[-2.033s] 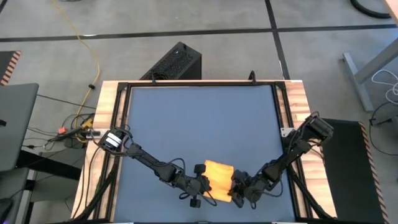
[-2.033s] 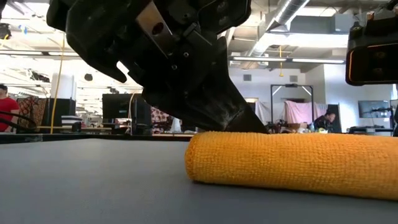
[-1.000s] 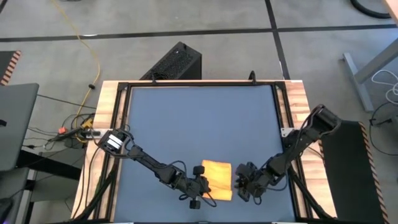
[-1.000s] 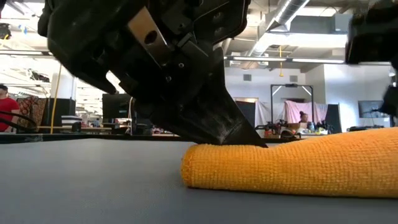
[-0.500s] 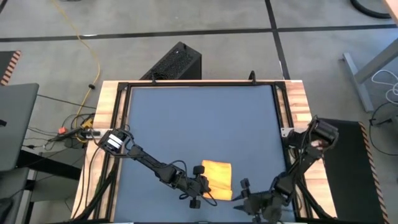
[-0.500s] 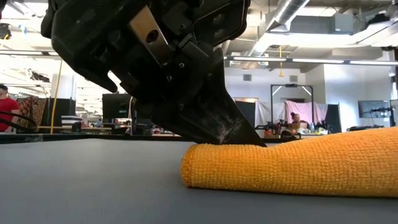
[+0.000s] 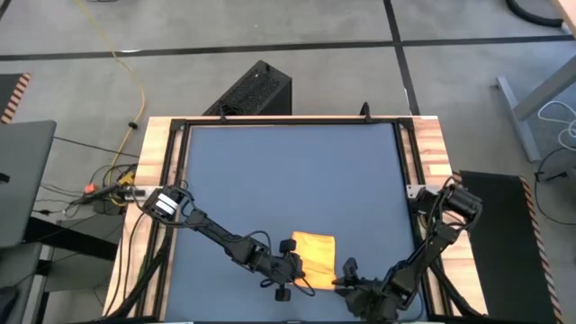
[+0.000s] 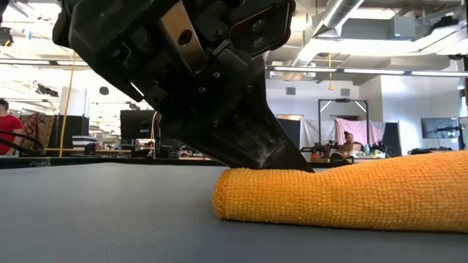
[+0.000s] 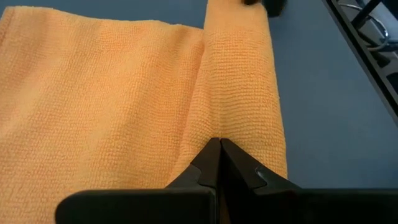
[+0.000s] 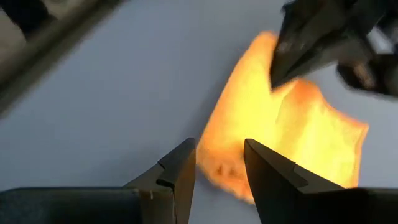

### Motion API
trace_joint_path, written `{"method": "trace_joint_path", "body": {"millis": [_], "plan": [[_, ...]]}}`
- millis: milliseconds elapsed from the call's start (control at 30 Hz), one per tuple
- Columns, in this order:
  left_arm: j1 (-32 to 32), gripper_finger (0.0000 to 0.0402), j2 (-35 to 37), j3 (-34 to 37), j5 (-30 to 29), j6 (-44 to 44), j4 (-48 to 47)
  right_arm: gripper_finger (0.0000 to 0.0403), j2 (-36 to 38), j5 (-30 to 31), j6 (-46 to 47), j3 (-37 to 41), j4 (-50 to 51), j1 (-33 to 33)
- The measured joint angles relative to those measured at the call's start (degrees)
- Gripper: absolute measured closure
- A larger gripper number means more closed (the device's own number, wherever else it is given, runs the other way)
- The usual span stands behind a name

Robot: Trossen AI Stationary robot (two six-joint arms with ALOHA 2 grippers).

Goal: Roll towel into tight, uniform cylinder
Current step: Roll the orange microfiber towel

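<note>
The yellow towel (image 7: pixel 317 256) lies near the table's near edge. It is partly rolled: a roll (image 9: pixel 241 87) runs along one side of a flat part (image 9: pixel 93 93). My left gripper (image 9: pixel 218 144) is shut, and its tips rest on the towel in the crease beside the roll; the low view also shows my left gripper (image 8: pixel 301 167) there. My right gripper (image 10: pixel 219 163) is open, just off the towel's near right corner (image 7: pixel 331 281). Its fingers stand to either side of that end of the towel; whether they touch it, I cannot tell. My left gripper presses its shut fingertips down on the towel's top, in the crease (image 9: pixel 211 127) between roll and flat part, near the towel's near left end (image 8: pixel 241 183). The fingers slant down from the table's left. The towel lies on the table under them.
The blue-grey table top (image 7: pixel 288 180) stretches far and left of the towel. Black frame rails (image 7: pixel 409 171) and wooden edges (image 7: pixel 432 144) border the table. My right arm (image 7: pixel 432 243) runs along the right rail.
My right gripper has moved from the towel's right side toward the table's near edge and rolled about its wrist, staying open; it has left the low view. The towel and my left gripper have shifted slightly.
</note>
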State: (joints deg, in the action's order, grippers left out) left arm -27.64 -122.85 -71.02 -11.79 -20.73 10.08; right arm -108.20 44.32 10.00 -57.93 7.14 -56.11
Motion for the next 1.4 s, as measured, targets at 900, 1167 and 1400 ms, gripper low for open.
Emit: {"method": "trace_joint_path", "body": {"millis": [900,1167,1400], "plan": [[-2.09,0.0402,6.09,0.20,-6.48,6.35,-0.03,0.0382,-3.61,0.66,11.66,0.05,-0.99,3.03],[-2.43,0.0401,6.24,0.09,-7.50,7.63,2.08,0.0382,-3.27,-6.03,14.62,4.72,-14.53,5.60],[-2.43,0.0401,3.47,0.12,-7.47,6.49,3.24,0.0382,-2.15,-8.80,22.84,8.73,-22.19,6.07]]}}
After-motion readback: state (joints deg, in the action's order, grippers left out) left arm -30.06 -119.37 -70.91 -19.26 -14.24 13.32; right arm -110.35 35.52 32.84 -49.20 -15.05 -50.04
